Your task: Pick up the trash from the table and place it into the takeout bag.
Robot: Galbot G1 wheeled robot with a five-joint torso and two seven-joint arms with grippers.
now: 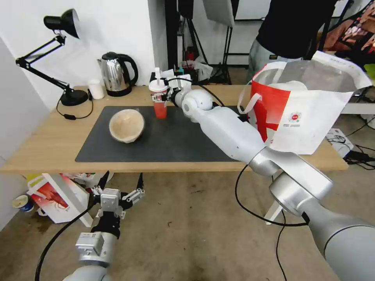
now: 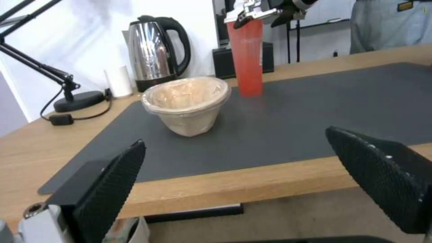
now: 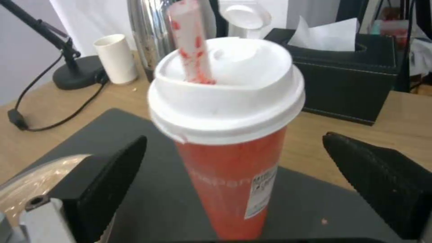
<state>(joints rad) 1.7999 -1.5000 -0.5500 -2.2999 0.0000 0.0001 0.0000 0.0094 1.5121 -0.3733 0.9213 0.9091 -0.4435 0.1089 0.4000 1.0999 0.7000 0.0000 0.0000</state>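
A red drink cup (image 1: 159, 102) with white lid and straw stands on the dark mat of the table (image 1: 47, 144). My right gripper (image 1: 167, 93) is open around it: in the right wrist view the cup (image 3: 232, 152) stands between the two black fingers (image 3: 108, 179), with gaps on both sides. The round beige bowl (image 1: 127, 125) sits on the mat to the cup's left. Below the table's front edge my left gripper (image 1: 122, 179) hangs open and empty, facing the bowl (image 2: 187, 101). The takeout bag (image 1: 308, 117) stands open at the table's right end, with something white inside.
A kettle (image 1: 117, 74), a small white cup (image 1: 95, 89) and a desk lamp (image 1: 64, 58) line the back left. A black tissue box (image 3: 355, 84) sits behind the cup. A white-and-red carton (image 1: 54, 197) lies on the floor. A person (image 1: 289, 31) stands behind the bag.
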